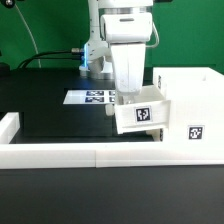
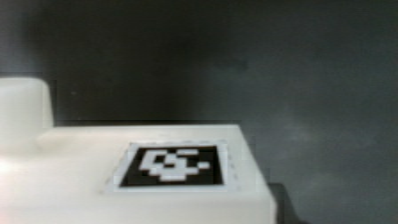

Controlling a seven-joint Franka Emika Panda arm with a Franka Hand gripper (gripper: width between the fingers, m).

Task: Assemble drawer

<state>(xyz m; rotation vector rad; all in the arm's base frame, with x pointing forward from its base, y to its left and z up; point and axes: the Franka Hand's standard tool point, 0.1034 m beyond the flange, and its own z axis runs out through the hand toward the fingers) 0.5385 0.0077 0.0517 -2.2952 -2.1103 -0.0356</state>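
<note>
**A:** Drawer first. The case (image 1: 190, 110) stood on the black table (image 1: 60, 125) at the exterior view's right, tall, open face toward the exterior view's left. One tray (image 1: 140, 115) hung just in front of that opening, tagged face toward the camera, slightly tilted. It appeared clear of the table, though the frame did not settle that. A second tray was not seen.

**B:** And the arm?

**A:** The gripper (image 1: 128, 95) stood directly above the tray, coming straight down onto its upper edge. Fingers were hidden behind the white hand body. Judged clenched on the tray, since it sat lifted beneath them, but the contact itself could not be made out.

**B:** Wrist camera any use?

**A:** Little. It showed the tray's (image 2: 160, 160) white top with a tag, blurred, dark table beyond. No fingertip clearly visible.

**B:** The relation that mattered?

**A:** Tray lay below the fingers and just beside the case mouth. Its long axis seemed to run toward the opening, so the coming move was probably a level push toward the exterior view's right. The tilt could catch the case edge.

**B:** Surroundings?

**A:** The marker board (image 1: 95, 97) lay flat behind, the low white wall (image 1: 60, 152) along the near edge.
</note>
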